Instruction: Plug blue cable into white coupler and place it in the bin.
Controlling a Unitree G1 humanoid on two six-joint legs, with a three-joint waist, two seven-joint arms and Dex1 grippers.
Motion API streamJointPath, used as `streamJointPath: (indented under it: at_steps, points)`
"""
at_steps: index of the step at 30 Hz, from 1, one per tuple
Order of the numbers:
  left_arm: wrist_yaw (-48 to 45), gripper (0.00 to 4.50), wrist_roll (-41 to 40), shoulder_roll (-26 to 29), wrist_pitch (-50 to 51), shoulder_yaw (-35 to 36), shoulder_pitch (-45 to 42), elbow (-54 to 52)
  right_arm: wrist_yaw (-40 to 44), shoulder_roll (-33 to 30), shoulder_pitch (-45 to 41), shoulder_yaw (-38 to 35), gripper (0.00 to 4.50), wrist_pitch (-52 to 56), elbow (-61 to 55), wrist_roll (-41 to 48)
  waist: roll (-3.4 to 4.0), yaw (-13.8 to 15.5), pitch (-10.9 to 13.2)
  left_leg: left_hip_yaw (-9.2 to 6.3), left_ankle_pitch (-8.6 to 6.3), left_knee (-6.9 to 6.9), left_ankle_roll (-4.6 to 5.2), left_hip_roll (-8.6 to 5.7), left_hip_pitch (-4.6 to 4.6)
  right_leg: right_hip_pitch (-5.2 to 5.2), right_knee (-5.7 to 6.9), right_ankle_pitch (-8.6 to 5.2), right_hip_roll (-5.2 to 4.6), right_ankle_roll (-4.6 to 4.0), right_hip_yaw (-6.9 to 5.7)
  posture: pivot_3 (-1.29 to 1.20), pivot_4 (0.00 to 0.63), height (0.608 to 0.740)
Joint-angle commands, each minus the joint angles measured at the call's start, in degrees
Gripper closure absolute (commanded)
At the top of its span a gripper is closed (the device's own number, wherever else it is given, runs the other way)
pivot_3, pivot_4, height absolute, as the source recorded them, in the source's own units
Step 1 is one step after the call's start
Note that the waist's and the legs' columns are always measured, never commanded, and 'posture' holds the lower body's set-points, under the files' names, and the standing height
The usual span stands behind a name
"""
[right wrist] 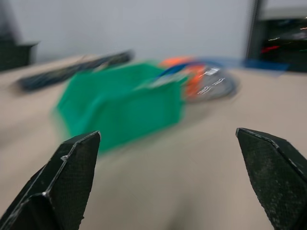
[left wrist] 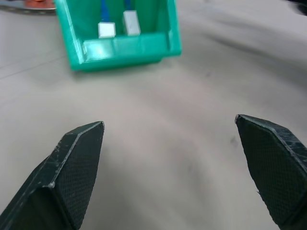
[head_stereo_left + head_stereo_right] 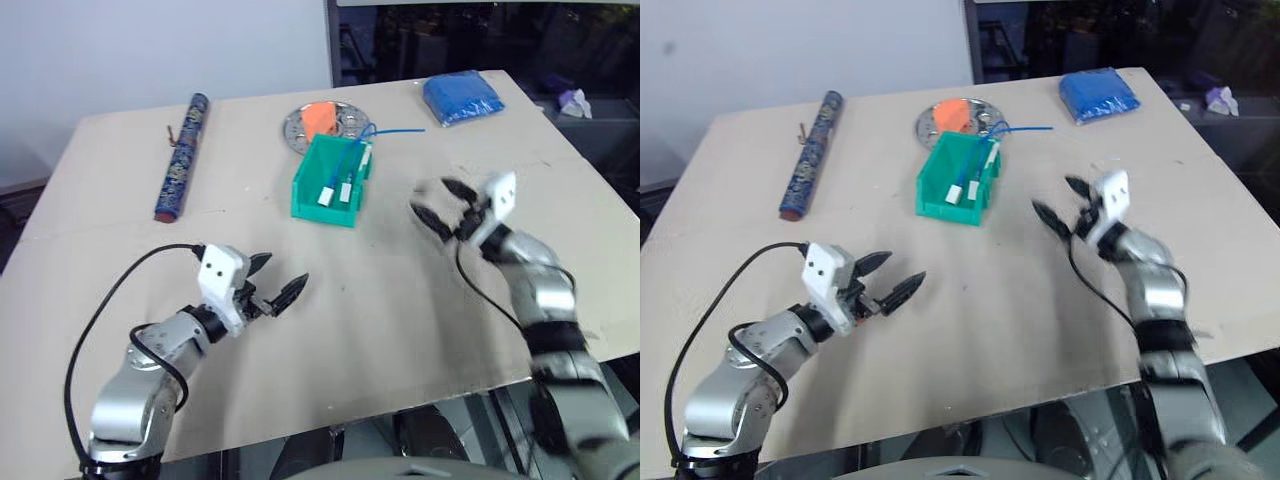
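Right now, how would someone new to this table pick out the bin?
Look to the far middle of the table, just in front of the round metal plate. The bin is the green open-topped box holding blue cable, the table's one green thing.

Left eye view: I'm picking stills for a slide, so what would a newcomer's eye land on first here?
The green bin near the table's middle, with two white couplers inside and a blue cable trailing over its far rim. Next, the two open end effectors, left and right, hovering empty on the near side. Along the far edge lie a dark patterned tube, a round metal plate and a folded blue cloth.
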Motion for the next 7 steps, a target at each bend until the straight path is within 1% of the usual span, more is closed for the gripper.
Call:
streamJointPath:
  at_steps: [1,5,7]
  points:
    - [4.7,0.0,7.2,-0.5,-4.7,-1.5,3.3,0.4,4.6,-4.1,8.1,-0.9,0.03,0.4,-8.1,2.0,-0.01,0.3,0.0,0.01,0.0,-0.01,0.01,0.0,0.02,0.0,0.02,0.0,0.02,0.0,0.04,0.0,0.15,0.74]
    - [3.2,0.0,7.8,-0.8,-9.8,-0.9,8.8,-0.6,9.4,-9.4,16.0,-2.1,0.03,1.4,-9.8,3.3,0.01,1.4,0.1,0.02,-0.01,0.0,0.02,-0.02,0.13,0.05,0.04,0.04,0.04,-0.05,0.14,0.0,0.15,0.74]
    - [1.2,0.0,6.9,-0.3,-12.5,0.0,11.1,-0.6,10.5,-11.5,17.9,-2.1,0.03,1.6,-10.2,3.1,0.0,1.7,0.1,0.02,-0.01,0.01,0.02,-0.02,0.19,0.12,0.01,0.04,0.04,-0.06,0.14,0.0,0.15,0.74]
